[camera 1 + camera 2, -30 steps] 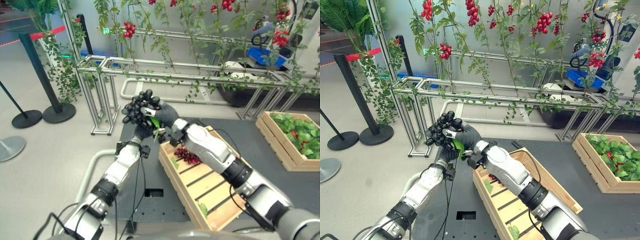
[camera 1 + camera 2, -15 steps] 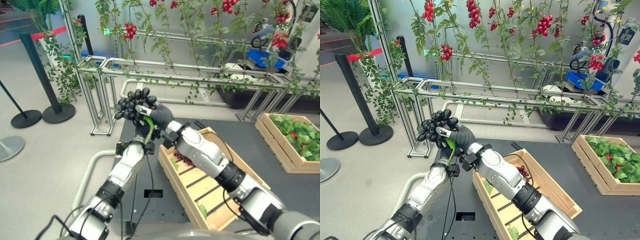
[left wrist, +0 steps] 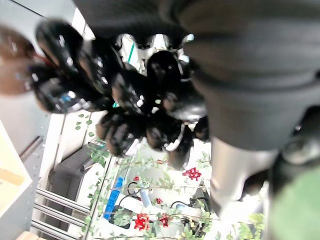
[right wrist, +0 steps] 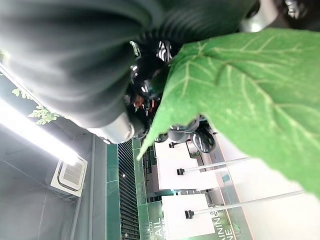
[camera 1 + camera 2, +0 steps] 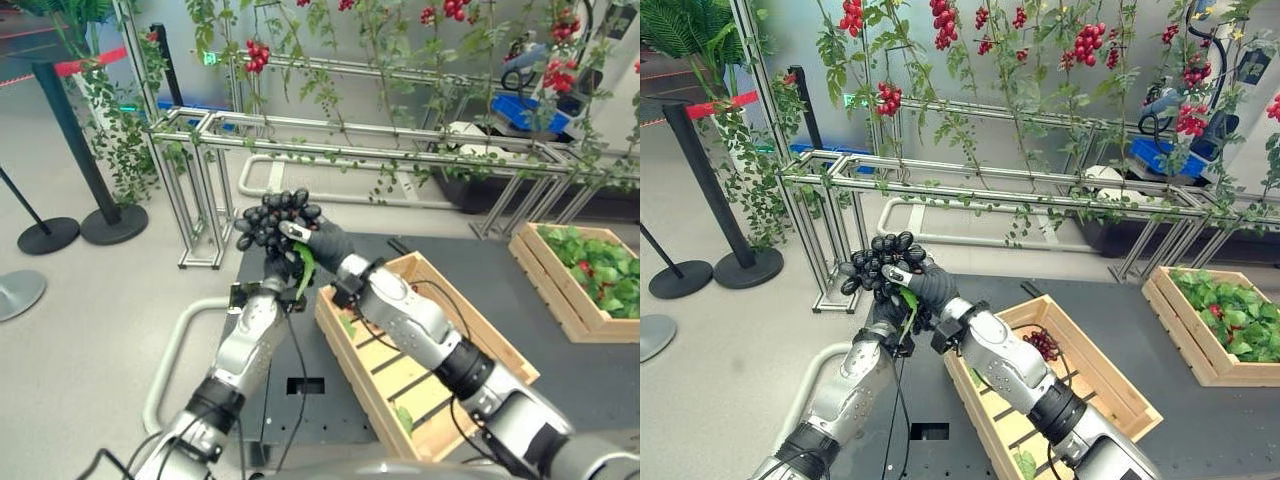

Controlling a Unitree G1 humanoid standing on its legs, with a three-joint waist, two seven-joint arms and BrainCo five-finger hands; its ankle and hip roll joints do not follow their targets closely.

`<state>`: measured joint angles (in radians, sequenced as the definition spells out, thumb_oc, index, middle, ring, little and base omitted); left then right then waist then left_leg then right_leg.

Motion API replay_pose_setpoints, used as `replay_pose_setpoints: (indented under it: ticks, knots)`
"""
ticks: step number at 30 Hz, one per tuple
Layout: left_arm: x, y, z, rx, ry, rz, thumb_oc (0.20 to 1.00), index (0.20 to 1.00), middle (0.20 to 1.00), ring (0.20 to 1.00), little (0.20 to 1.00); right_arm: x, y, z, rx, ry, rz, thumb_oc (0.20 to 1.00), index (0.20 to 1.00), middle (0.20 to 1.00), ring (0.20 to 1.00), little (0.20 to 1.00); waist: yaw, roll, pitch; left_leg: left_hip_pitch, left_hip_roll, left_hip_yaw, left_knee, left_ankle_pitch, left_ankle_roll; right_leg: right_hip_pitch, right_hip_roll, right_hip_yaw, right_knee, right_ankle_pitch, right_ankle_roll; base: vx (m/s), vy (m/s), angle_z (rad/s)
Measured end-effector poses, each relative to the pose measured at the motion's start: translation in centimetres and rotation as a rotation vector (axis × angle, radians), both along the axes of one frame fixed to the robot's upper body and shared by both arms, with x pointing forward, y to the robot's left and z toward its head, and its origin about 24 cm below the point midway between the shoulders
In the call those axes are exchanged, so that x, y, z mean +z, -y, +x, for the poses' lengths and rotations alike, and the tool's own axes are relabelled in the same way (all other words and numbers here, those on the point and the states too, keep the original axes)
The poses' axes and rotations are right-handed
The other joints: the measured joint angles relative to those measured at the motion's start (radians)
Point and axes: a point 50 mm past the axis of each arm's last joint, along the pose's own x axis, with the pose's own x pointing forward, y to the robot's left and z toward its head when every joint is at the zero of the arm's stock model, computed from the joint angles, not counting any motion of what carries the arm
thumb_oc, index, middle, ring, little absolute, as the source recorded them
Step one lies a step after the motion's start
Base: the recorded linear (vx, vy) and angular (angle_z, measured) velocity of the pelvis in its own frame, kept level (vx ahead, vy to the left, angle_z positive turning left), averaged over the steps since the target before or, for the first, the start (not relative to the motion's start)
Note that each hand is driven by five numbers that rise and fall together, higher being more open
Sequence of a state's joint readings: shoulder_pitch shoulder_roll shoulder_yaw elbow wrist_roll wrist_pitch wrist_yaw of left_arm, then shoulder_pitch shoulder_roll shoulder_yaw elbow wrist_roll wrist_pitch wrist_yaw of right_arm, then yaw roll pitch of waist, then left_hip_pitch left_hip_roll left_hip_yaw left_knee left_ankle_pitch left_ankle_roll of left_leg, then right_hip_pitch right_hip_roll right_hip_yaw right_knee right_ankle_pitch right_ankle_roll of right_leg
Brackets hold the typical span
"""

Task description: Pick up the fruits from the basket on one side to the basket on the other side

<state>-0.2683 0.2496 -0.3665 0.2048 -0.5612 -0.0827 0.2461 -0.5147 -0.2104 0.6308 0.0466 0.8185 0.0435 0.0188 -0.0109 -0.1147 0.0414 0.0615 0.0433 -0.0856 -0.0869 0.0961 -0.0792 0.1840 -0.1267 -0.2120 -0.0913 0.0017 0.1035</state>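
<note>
A bunch of black grapes (image 5: 268, 216) with a green leaf (image 5: 305, 270) is held up above the floor, left of a wooden crate (image 5: 452, 303). My right hand (image 5: 326, 241) reaches across from the right, its fingers curled over the top and side of the bunch. Just below, my left hand (image 5: 277, 270) comes up under the bunch and is open around its lower part. The grapes (image 3: 125, 100) show very close in the left wrist view, and the leaf (image 4: 235, 95) spreads across the right wrist view. A bunch of red grapes (image 5: 1043, 344) lies inside the crate.
An aluminium frame (image 5: 200, 190) with hanging vines and red fruit clusters stands just behind the hands. A second wooden crate (image 5: 566, 305) of green leaves sits at the far right. Black stanchion bases (image 5: 113, 224) stand on the floor at the left.
My right hand has kept hold of the black grapes and shifted them slightly to the left. My right forearm still reaches over the crate.
</note>
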Motion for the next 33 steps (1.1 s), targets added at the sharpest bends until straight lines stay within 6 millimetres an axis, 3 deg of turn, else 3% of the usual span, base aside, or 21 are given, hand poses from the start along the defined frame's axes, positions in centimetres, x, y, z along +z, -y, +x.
replay_pose_setpoints:
  ticks: [4, 5, 19, 33]
  knots:
    - [0.02, -0.15, 0.03, 0.003, 0.001, 0.005, 1.000, 1.000, 1.000, 1.000, 1.000, 0.01, -0.10, -0.04, 0.002, -0.001, 0.003, 0.200, 0.200, 0.200, 0.200, 0.200, 0.001, 0.002, 0.001, 0.000, 0.000, 0.000, 0.000, 0.000, 0.000, -0.001, -0.001, 0.000, 0.000, 0.000, 0.000, 0.00, 0.000, 0.00]
    - [0.06, -0.15, 0.05, 0.003, 0.003, 0.006, 0.200, 0.200, 0.200, 0.200, 0.200, 0.02, -0.12, -0.04, 0.003, -0.002, 0.004, 0.200, 0.200, 0.200, 0.200, 0.200, 0.001, 0.003, 0.002, 0.000, 0.000, 0.000, 0.000, 0.000, 0.000, -0.002, -0.001, 0.000, 0.000, 0.000, 0.000, 0.00, 0.000, 0.00]
    - [0.22, -0.03, 0.15, -0.001, 0.008, 0.006, 0.200, 0.200, 0.200, 0.200, 0.200, -0.76, 0.21, -0.25, 0.008, -0.022, -0.004, 0.200, 0.200, 0.200, 0.200, 0.200, -0.001, 0.025, 0.020, -0.002, -0.001, 0.000, 0.000, 0.000, 0.000, -0.005, 0.000, 0.000, 0.000, 0.000, 0.000, 0.00, 0.000, 0.00]
    - [0.22, -0.05, 0.15, 0.001, 0.008, 0.007, 0.200, 0.200, 0.200, 0.200, 0.200, -0.93, 0.26, -0.31, 0.006, -0.025, -0.008, 0.200, 0.200, 0.200, 0.200, 0.200, -0.001, 0.026, 0.021, -0.002, 0.000, 0.000, 0.000, -0.001, 0.000, -0.005, 0.000, 0.000, 0.000, -0.001, 0.000, 0.00, 0.000, 0.00]
